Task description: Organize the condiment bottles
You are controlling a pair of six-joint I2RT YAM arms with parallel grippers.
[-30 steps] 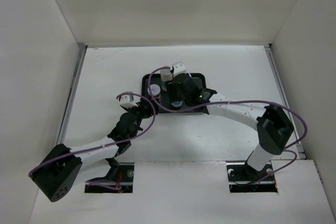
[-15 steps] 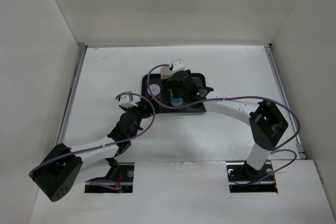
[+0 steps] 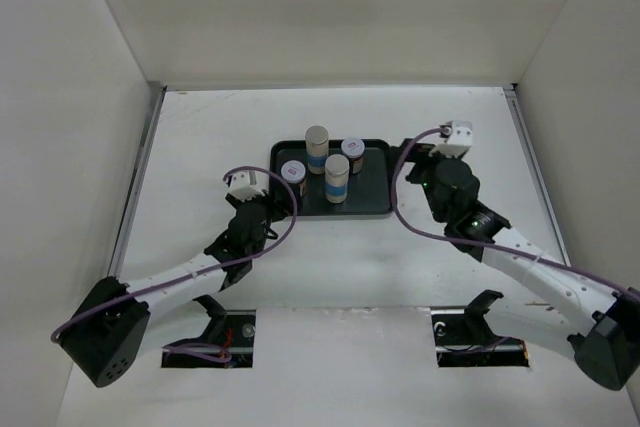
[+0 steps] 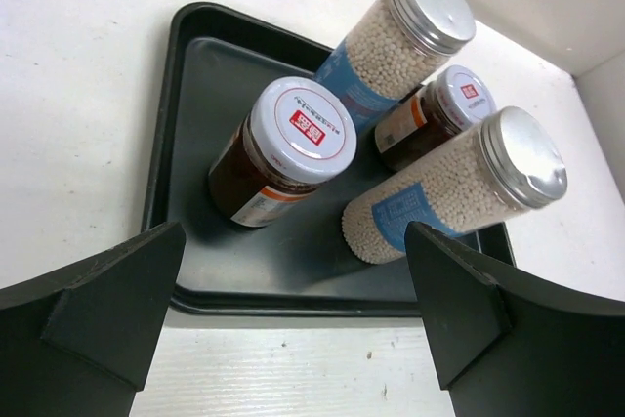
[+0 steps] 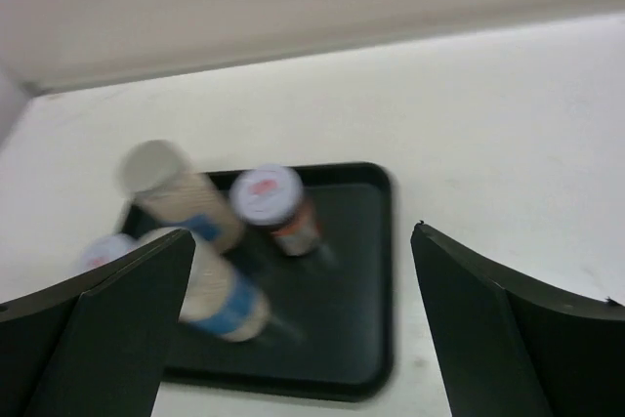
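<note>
Plain white walls (image 3: 330, 17) on three sides, boxing in a white table (image 3: 200, 137). Two arms reaching in from 6 o'clock: left arm (image 3: 170, 282) slanting toward 1 o'clock, right arm (image 3: 530, 265) slanting toward 11 o'clock. Near the table's middle, a black rectangular tray (image 3: 375, 192), lying flat, long sides running 9 to 3 o'clock.

Left gripper (image 4: 293, 271) just off the tray's 8 o'clock side, fingers (image 4: 107, 310) spread wide, gripping nothing. Right gripper (image 5: 303, 241) a little apart from the tray's 3 o'clock side, likewise spread wide and empty, facing back across the tray; that wrist view blurred.

All four jars upright inside the tray. First tall jar (image 3: 317, 147), grey flat cap and blue band, at 11 o'clock. Second tall jar (image 3: 337, 179), same make, near the tray's centre. Pale granules visible in both from the left wrist.

First short jar (image 3: 353, 152), whitish top with a red mark, brown body, at 1 o'clock, just beside the first tall jar. Second short jar (image 3: 293, 177), same kind, at 9 o'clock, near the tray's rim. First tall jar and first short jar merely close together, not touching.
</note>
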